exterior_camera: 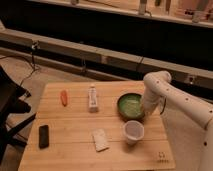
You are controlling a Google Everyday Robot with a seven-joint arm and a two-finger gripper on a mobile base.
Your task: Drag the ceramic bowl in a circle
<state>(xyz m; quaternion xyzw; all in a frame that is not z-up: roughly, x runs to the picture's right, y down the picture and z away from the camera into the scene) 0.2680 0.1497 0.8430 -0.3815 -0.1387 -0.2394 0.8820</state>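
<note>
The ceramic bowl (130, 105), dark green outside and lighter green inside, sits on the right half of the wooden table (75, 122). My gripper (145, 111) comes down from the white arm (156, 82) and sits at the bowl's right rim, touching or just inside it. The translucent white cup (133, 132) stands upright just in front of the bowl, close to its near edge.
A white tube (92, 98) lies left of the bowl and an orange object (63, 97) lies further left. A black phone-like object (44, 136) is at the front left. A white packet (100, 139) lies at the front middle. A dark chair (10, 107) stands left of the table.
</note>
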